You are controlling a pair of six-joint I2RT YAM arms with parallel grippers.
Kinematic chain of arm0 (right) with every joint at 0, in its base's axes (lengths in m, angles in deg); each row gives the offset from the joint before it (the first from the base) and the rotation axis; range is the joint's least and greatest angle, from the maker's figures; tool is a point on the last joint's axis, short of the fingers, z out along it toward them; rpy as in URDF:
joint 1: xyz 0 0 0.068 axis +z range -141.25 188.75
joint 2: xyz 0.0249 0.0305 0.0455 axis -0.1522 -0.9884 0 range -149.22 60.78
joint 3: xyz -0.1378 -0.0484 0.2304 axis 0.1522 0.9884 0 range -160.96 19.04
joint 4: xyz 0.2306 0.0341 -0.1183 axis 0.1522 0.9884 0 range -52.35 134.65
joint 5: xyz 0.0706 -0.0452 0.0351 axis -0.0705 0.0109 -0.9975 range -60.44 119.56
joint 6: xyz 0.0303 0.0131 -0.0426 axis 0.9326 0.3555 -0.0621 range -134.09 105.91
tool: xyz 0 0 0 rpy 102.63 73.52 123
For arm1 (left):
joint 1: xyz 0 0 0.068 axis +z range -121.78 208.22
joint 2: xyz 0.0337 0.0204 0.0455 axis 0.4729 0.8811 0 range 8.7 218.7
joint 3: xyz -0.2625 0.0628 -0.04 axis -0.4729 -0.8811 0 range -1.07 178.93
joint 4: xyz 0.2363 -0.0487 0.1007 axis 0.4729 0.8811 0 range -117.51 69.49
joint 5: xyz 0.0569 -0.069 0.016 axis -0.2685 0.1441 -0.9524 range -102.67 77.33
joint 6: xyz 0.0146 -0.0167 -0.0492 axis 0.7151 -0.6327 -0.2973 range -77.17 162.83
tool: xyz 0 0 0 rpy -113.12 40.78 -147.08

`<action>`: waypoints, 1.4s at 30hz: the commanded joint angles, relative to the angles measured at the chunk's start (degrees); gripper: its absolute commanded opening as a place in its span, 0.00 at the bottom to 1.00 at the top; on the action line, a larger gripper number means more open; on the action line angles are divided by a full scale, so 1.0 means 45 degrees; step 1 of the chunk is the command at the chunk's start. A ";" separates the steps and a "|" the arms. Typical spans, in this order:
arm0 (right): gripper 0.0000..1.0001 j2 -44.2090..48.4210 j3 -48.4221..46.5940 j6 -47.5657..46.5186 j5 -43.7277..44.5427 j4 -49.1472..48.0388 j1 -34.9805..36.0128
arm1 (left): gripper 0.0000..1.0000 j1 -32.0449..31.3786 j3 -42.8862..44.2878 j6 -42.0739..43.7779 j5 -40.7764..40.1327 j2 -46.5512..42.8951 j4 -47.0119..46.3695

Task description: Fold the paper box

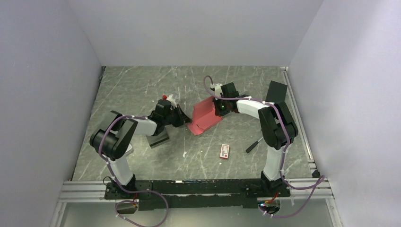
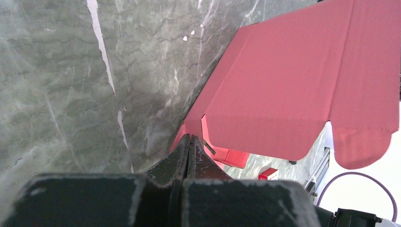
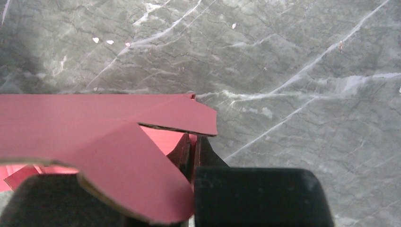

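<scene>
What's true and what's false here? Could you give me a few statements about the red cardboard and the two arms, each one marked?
1. The paper box lies between the two arms, with a gripper at each side. True.
2. It is a finished, closed box. False: its flaps stand open and it is only partly folded.
3. The left gripper and the right gripper both have closed jaws. True.
4. The small printed packet rests on the paper box. False: it lies on the table, apart from the box and nearer the arm bases.

Tips of right tool (image 3: pixel 193 144) partly behind paper box (image 3: pixel 71 123), likely mid-grip.
</scene>
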 commanded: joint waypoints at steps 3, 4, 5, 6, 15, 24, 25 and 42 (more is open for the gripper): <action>0.00 -0.0337 -0.0243 0.0276 -0.0078 -0.0029 0.0098 | 0.00 -0.0195 0.0325 -0.0225 0.0428 0.0218 -0.0489; 0.00 -0.0337 -0.0243 0.0276 -0.0083 -0.0036 0.0099 | 0.00 -0.0209 0.0325 -0.0244 0.0441 0.0238 -0.0508; 0.00 -0.0332 -0.0243 0.0274 -0.0075 -0.0029 0.0099 | 0.00 -0.0218 0.0325 -0.0273 0.0462 0.0265 -0.0527; 0.00 -0.0336 -0.0243 0.0281 -0.0084 -0.0034 0.0099 | 0.00 -0.0234 0.0325 -0.0296 0.0465 0.0280 -0.0547; 0.00 -0.0356 -0.0243 0.0273 -0.0085 -0.0039 0.0118 | 0.00 -0.0384 0.0521 -0.0595 0.0629 0.0634 -0.0919; 0.00 -0.0414 -0.0228 0.0276 -0.0124 -0.0040 0.0174 | 0.00 -0.0473 0.0534 -0.1370 0.0278 0.1062 -0.1533; 0.00 -0.0432 -0.0224 0.0257 -0.0124 -0.0032 0.0177 | 0.00 -0.0474 0.0498 -0.1498 0.0156 0.1088 -0.1647; 0.00 -0.0506 -0.0214 0.0257 -0.0168 -0.0050 0.0293 | 0.00 -0.1059 -0.0200 -0.4652 -0.2996 0.2158 -0.4254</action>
